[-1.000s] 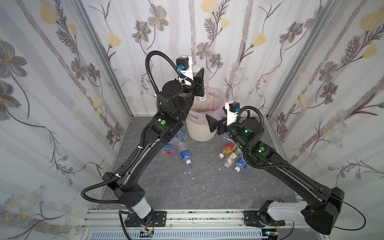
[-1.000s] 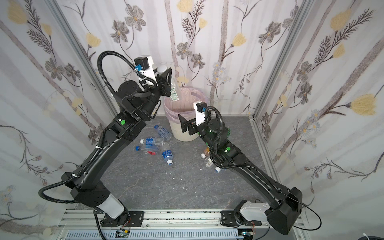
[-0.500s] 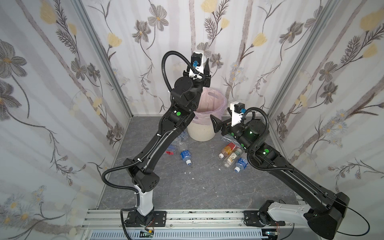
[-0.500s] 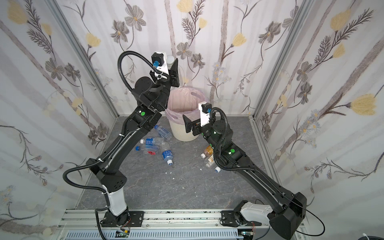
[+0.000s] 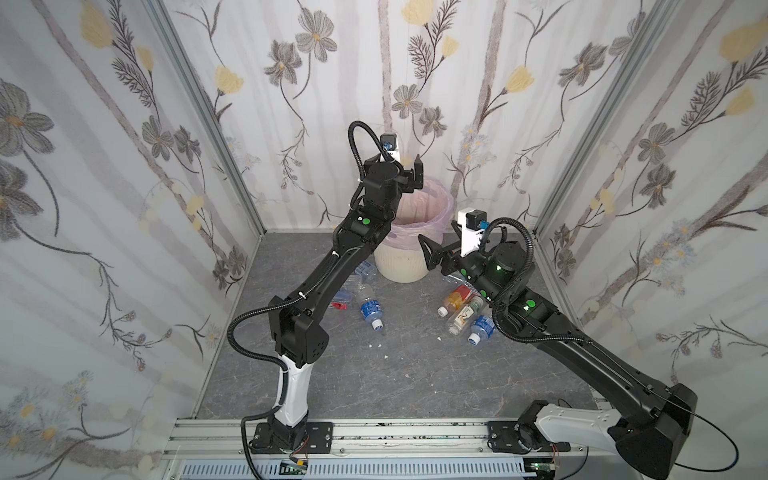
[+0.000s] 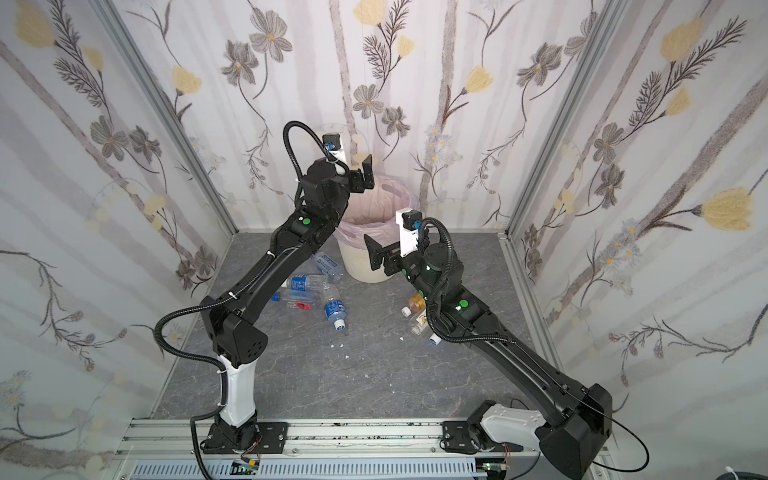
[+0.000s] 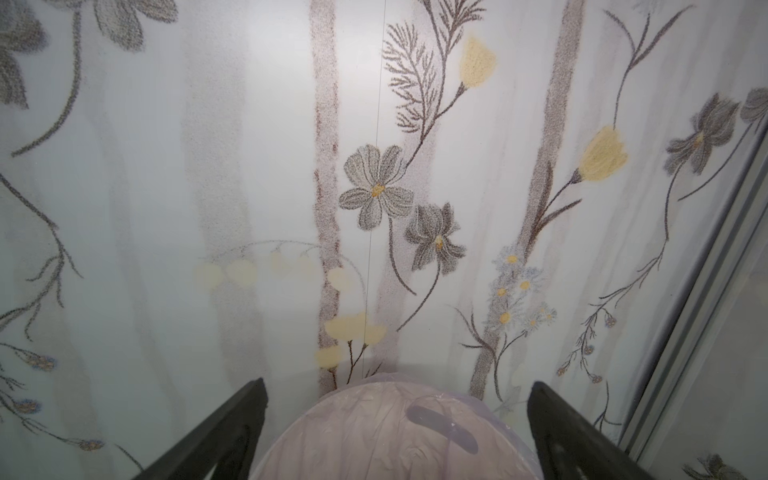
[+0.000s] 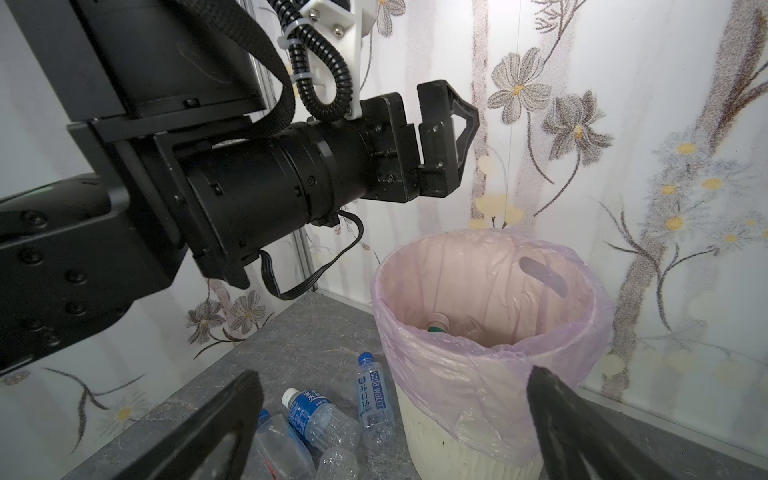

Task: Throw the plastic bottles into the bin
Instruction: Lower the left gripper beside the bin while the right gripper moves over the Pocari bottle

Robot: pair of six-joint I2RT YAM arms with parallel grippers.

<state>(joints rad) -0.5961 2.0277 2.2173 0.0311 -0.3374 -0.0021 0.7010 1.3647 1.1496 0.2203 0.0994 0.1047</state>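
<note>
The small clear plastic bottles (image 5: 370,309) with blue labels are seen lying on the grey stone-patterned floor (image 5: 395,374) at seven o'clock of the bin. A second group, with one orange red-labelled bottle (image 5: 455,299), is seen at five o'clock of it, partly hidden under the right arm (image 5: 582,353). A green-and-white bottle top (image 8: 436,325) is made out inside the bin in the right wrist view. The round cream-white ribbed plastic bin (image 5: 399,266), lined with a translucent pale pink bag (image 5: 440,208), is placed at twelve o'clock of the floor, near the flowered back wall (image 5: 457,104). The left gripper (image 5: 414,176) is held above the bin's mouth, jaws spread wide with nothing between them. The right gripper (image 5: 430,254) is held just beside the bin's wall at four o'clock, jaws likewise spread and empty.
</note>
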